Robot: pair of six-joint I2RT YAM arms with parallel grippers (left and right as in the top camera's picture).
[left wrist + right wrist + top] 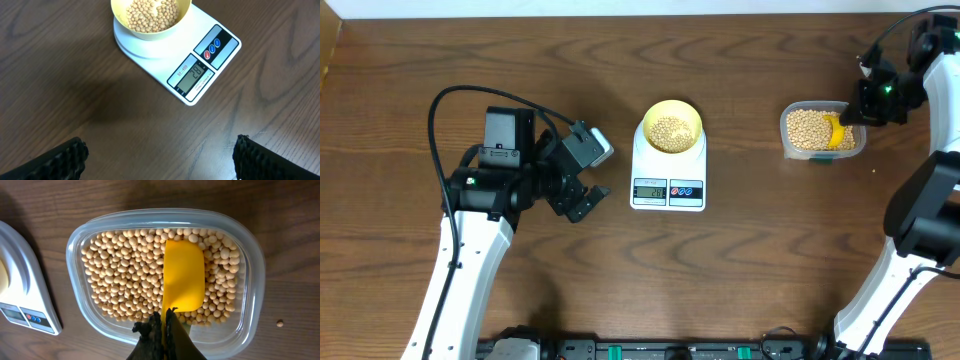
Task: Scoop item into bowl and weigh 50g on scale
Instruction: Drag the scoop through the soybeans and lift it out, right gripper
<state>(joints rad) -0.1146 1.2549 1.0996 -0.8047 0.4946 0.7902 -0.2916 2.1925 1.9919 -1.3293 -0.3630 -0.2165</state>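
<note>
Right wrist view shows the right tool (163, 327) clamped on the handle of the yellow scoop (184, 277), whose empty blade lies on the beans (125, 275) in the clear tub (256, 280). The tub sits at 3 o'clock from the scale (655, 170) on the worktop (740, 280), while the left tool (160, 155) hangs empty, fingers apart, at 9 o'clock. The bowl (692, 112) stands part-filled on the scale's 12 o'clock end and the display (194, 76) appears to read in the twenties, though the digits are faint. The step is judged to be loading for a top-up, so the next move calls for a modest scoopful tipped gradually towards 50g.
</note>
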